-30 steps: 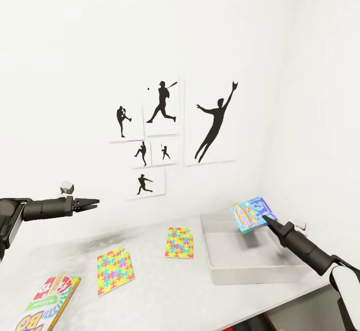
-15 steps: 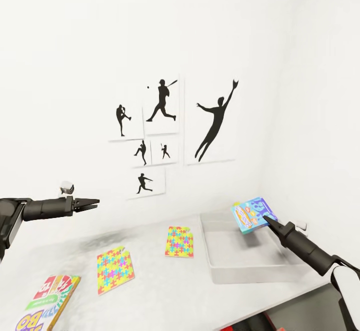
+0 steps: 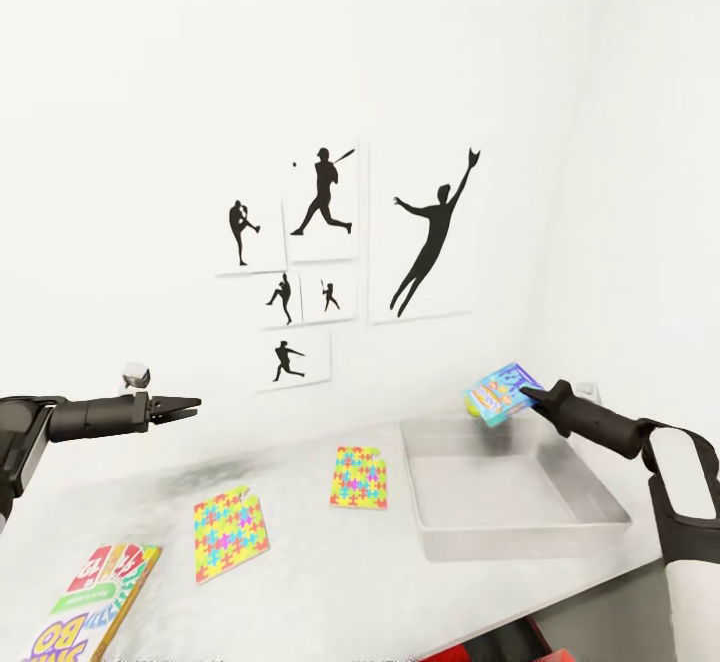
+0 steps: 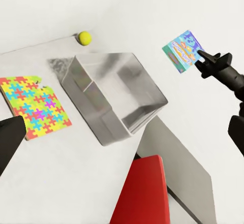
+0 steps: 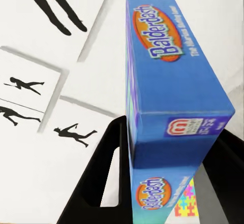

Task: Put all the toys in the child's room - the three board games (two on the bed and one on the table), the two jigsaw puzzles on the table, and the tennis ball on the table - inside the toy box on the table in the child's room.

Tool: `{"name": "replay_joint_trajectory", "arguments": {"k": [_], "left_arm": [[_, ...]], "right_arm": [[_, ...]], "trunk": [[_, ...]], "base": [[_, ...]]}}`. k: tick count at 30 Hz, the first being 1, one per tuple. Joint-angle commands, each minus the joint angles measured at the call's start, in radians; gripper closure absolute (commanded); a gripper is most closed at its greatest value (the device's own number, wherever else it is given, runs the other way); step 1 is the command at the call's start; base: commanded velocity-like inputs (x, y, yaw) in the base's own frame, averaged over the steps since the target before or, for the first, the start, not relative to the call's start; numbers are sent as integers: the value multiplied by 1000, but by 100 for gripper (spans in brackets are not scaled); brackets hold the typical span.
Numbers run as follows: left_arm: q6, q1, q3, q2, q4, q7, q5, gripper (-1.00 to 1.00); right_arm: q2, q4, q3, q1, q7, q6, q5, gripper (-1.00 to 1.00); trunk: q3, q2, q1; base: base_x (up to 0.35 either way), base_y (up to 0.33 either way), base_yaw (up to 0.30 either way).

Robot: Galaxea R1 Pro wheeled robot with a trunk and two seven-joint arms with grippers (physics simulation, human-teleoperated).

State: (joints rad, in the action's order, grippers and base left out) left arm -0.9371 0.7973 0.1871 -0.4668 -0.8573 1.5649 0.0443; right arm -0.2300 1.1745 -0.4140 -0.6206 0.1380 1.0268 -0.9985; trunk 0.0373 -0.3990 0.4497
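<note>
We're holding the small blue board game (image 3: 502, 393) up in our right gripper (image 3: 527, 397), fingers clamped on one edge of the box, and it hangs in the air above the far side of the toy box (image 3: 598, 489). From the right wrist camera the "Balderdash" lettering on the blue box (image 5: 170, 76) reads clearly, with the dark fingers (image 5: 99, 178) pinching it from both sides. The left wrist camera catches the same box (image 4: 182, 50) tilted at the tip of the right gripper (image 4: 201, 57), off to one side of the grey bin (image 4: 96, 107).

The toy box sits on the pale table (image 3: 330, 582), near its right end. Just beside the bin lies one jigsaw puzzle (image 3: 359, 479), flat on the tabletop; the second jigsaw puzzle (image 3: 229, 532) lies further left, apart from the first. At the lower left edge of the head view the "SKIP BO" board game (image 3: 85, 597) rests flat on the table, partly cut off by the frame.

The tennis ball (image 4: 84, 37) sits on the table against the wall, behind the bin. In the head view a bit of yellow-green peeks out just under the held box.

Our left gripper (image 3: 187, 405) hovers over the left part of the table, jaws wide open and holding nothing. Baseball silhouette posters (image 3: 330, 262) hang on the white wall behind.
</note>
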Motion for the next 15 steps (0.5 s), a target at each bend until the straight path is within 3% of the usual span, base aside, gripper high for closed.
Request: {"name": "replay_joint_trajectory", "arguments": {"k": [1, 6, 15], "left_arm": [[-11, 0, 1, 0, 0, 6, 5, -100], [-11, 0, -1, 2, 0, 6, 5, -100], [-12, 0, 6, -2, -1, 6, 2, -100]], "right_arm": [[-9, -20, -2, -6, 9, 5, 6, 100], [-30, -65, -2, -27, -10, 5, 6, 100], [-35, -179, 0, -60, -55, 6, 8, 100]], "trunk": [[-2, -1, 0], [-10, -1, 0], [-25, -1, 0]], "base": [[0, 0, 0], [0, 0, 0], [0, 0, 0]]}}
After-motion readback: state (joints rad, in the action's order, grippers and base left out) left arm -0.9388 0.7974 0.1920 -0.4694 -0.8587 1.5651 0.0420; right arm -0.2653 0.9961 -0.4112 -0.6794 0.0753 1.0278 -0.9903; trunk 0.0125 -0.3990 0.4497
